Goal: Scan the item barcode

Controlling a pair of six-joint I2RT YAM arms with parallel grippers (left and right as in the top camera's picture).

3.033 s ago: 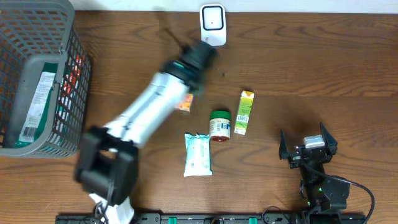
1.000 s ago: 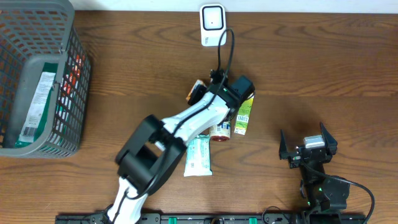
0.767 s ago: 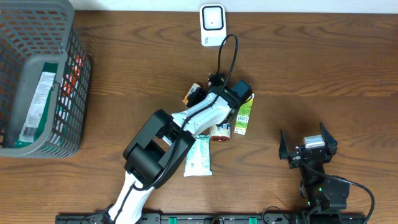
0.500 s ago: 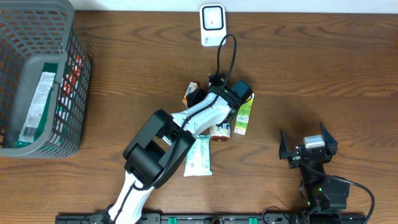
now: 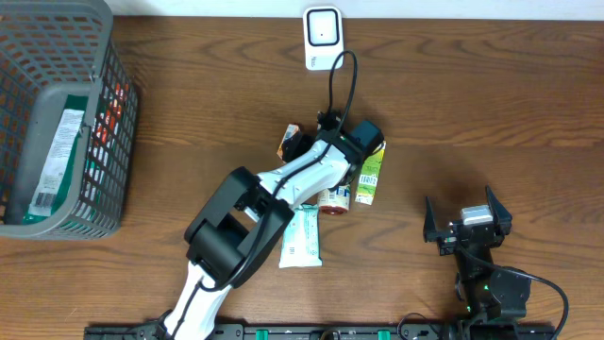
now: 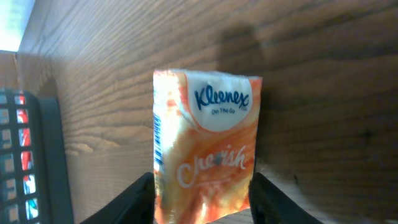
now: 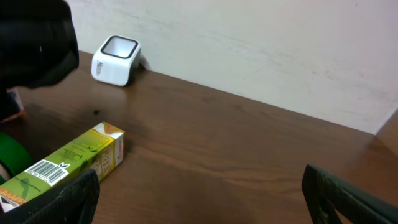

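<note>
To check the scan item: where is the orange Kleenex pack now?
Overhead view: the Kleenex pack sits mid-table between the left hand's fingers, left of the green carton, short of the white scanner.

Overhead is evenly lit and sharp, just soft shadows. Left wrist view is a bit soft: the tissue pack (image 6: 205,155) throws a dark shadow beyond it, and the top-left corner blows out white.

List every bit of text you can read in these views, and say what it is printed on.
"Kleenex": tissue pack, near its top.
"On The Go": same pack, small, under the brand.
"Cherish": same pack, script across the middle.
Carton: barcode and print, too blurred to read.
Wipes pack, jar, packs in the basket: print too small to read.
</note>
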